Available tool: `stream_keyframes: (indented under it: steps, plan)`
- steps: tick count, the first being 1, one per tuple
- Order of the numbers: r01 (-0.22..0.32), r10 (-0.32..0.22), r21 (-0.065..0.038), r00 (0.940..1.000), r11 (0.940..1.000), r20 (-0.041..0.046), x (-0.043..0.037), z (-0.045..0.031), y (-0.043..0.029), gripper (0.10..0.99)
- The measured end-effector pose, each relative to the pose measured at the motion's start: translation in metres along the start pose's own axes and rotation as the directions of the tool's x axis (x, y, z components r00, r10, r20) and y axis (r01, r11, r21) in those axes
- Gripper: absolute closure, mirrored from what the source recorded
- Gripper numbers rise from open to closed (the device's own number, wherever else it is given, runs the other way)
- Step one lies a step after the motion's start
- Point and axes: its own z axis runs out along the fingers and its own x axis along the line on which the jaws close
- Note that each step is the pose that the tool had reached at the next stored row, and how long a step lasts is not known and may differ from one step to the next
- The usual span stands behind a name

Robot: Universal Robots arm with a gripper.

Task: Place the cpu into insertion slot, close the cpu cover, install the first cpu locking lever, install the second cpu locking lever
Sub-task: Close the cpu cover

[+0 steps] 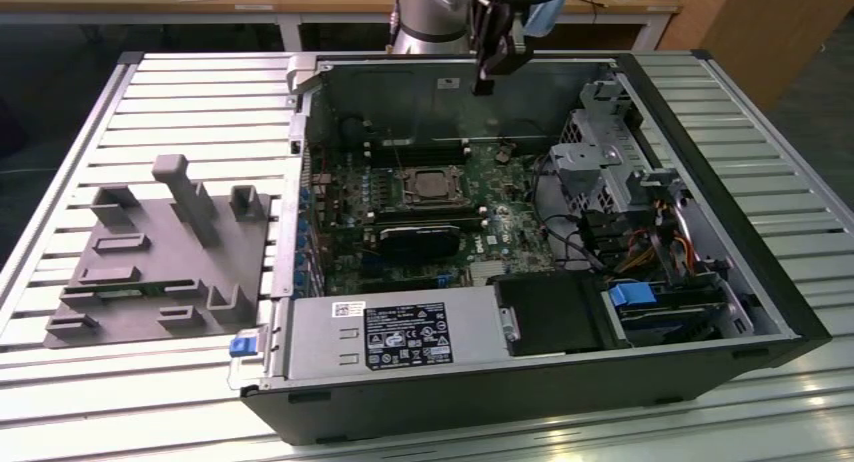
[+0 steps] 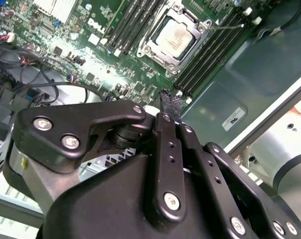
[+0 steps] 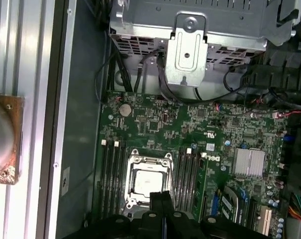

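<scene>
1. Chip (image 2: 176,37) lies flat in the middle of the green board (image 3: 155,124) inside the open computer case (image 1: 767,292). It's square with a dull silver top.
2. A thin shiny metal frame (image 3: 148,160) with a square cut-out lies around it. The socket underneath is hidden by those two.
3. A thin wire rod (image 2: 225,26) runs off one corner of the frame. Honestly can't tell if it's latched.
4. Long black memory slots (image 2: 205,59) run along both sides of the frame.
5. The gripper (image 2: 169,102) is matte black with silver screws and hangs above the board, clear of the chip. Its two fingers are pressed together at the tips with nothing between them.
6. Most of the gripper's body is cut off by the frame edge in both wrist views.
</scene>
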Motion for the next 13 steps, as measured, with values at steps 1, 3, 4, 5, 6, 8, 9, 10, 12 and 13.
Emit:
stream_keyframes:
  steps: [1, 3, 4, 5, 6, 8, 9, 10, 12, 13]
  plan:
    - [0.0, 0.0, -0.002, 1.0, 1.0, -0.0007, 0.0, 0.001, -0.0025, 0.984]
    - [0.0, 0.0, -0.004, 1.0, 1.0, -0.0019, 0.0001, 0.0037, -0.0059, 0.984]
    - [0.0, 0.0, -0.005, 1.0, 1.0, -0.0021, 0.0001, 0.0054, -0.0069, 0.984]
    - [0.0, 0.0, -0.005, 1.0, 1.0, -0.0021, 0.0001, 0.0073, -0.0075, 0.984]
    - [0.0, 0.0, -0.006, 1.0, 1.0, -0.0022, 0.0001, 0.0091, -0.0079, 0.984]
    - [0.0, 0.0, -0.006, 1.0, 1.0, -0.0021, 0.0001, 0.0127, -0.0086, 0.984]
    - [0.0, 0.0, -0.006, 1.0, 1.0, -0.0021, 0.0002, 0.0147, -0.0091, 0.984]
    - [0.0, 0.0, -0.006, 1.0, 1.0, -0.0021, 0.0002, 0.0165, -0.0098, 0.984]
    - [0.0, 0.0, -0.007, 1.0, 1.0, -0.0021, 0.0004, 0.0203, -0.0123, 0.984]
    - [0.0, 0.0, -0.007, 1.0, 1.0, -0.0021, 0.0005, 0.0222, -0.0138, 0.984]
